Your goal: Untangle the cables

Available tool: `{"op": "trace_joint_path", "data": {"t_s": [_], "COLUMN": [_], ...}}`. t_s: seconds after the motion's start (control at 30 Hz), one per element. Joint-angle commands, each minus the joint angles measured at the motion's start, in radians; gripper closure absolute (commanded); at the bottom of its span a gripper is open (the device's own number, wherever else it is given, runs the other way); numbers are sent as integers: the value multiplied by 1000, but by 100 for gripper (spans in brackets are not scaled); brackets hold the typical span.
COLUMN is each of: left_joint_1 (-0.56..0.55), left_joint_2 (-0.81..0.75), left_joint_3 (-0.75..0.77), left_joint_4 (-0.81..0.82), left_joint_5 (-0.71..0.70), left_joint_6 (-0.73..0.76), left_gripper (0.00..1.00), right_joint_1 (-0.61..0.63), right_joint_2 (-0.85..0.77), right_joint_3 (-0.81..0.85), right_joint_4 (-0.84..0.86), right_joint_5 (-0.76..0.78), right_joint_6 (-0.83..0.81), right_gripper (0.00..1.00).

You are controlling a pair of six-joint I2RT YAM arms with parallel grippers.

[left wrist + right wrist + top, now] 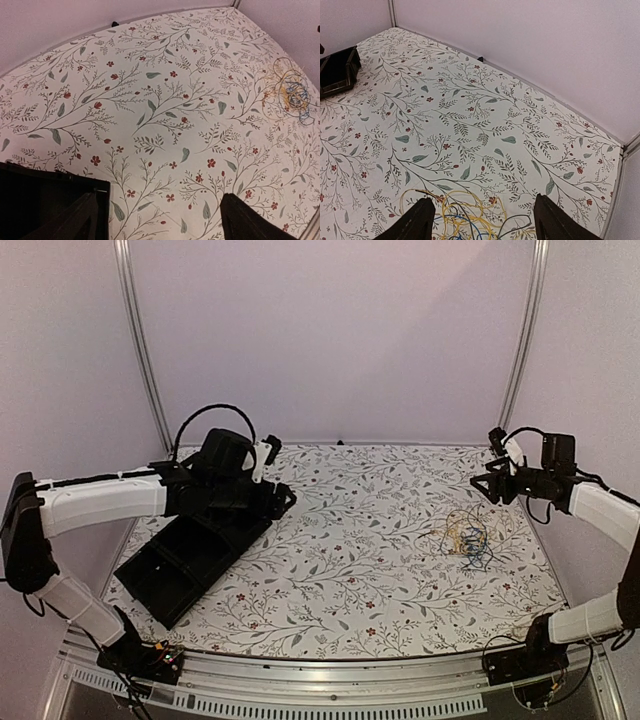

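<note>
the cables [468,537] are seen as one loose tangle of thin yellow-orange, blue and dark strands. the tangle is laid flat on the floral tablecloth [350,580], well apart from the black tray [190,555], towards the opposite side of the table. the tray is set at an angle on the cloth.

the left gripper [284,498] is held above the far corner of the tray, on the side facing the cables. its jaws are spread wide and nothing is held between them. in the left wrist view only bare cloth and a tray corner are seen between the fingers [75,220].

the right gripper [484,483] is held well away from the tray, raised above the cloth just beyond the tangle. its jaws are likewise spread and nothing is pinched. in the right wrist view the yellow and blue loops are seen on the cloth below the gap between the fingers [417,222], apart from them.
</note>
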Motion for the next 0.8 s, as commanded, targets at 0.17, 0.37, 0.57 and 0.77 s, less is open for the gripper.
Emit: {"op": "trace_joint_path", "data": {"t_s": [0.17,0.37,0.57,0.77], "left_joint_1": [-99,-101,-106,-125], "left_joint_2": [195,328,217,166], "left_joint_3": [225,359,206,199], "left_joint_4": [-52,-59,4,-4], "left_joint_5": [285,420,399,384], "left_joint_6": [34,11,21,18], "left_gripper": [31,43,29,24], "right_joint_1": [51,115,188,202], "right_joint_2": [247,334,361,442], "right_joint_3": [256,337,351,401], "right_joint_4": [-340,-472,-536,-541], "right_joint_5": [86,147,236,352], "right_joint_6": [-162,-209,-243,-186], "right_gripper": [48,48,46,50]}}
